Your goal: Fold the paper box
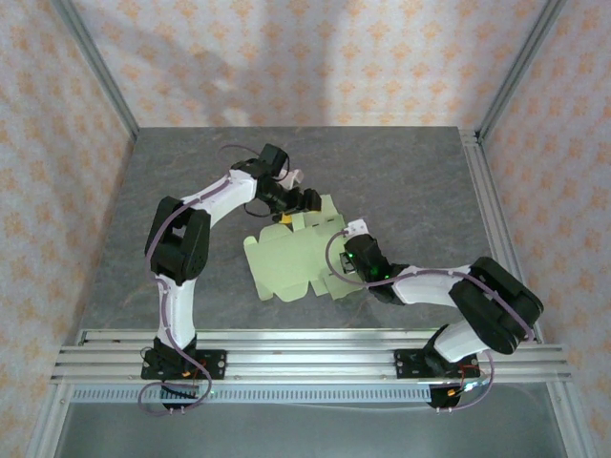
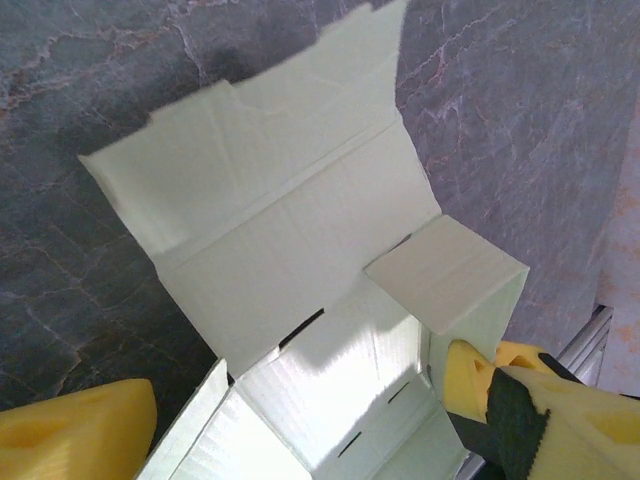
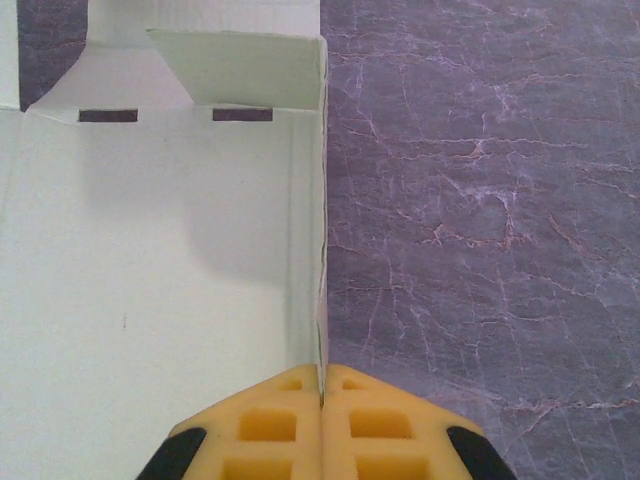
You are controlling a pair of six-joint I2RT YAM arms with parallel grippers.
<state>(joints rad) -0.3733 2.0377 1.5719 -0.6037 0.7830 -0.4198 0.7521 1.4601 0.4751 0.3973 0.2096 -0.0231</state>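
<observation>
The paper box (image 1: 286,260) is a pale yellow-green die-cut sheet lying mid-table, with its right-hand walls folded upright. My left gripper (image 1: 307,202) hangs over the sheet's far end. In the left wrist view the left gripper (image 2: 285,410) is open, its yellow fingers (image 2: 478,385) on either side of the paper box (image 2: 280,230). The right finger sits close beside a raised wall with a folded-over flap. My right gripper (image 1: 355,250) is at the sheet's right edge. The right gripper (image 3: 322,385) is shut on the thin upright side wall of the paper box (image 3: 150,280).
The grey marbled tabletop (image 1: 410,181) surrounds the sheet. Aluminium rails (image 1: 305,358) run along the near edge, and frame posts (image 1: 477,153) stand at the sides. Patterned walls enclose the back and both sides.
</observation>
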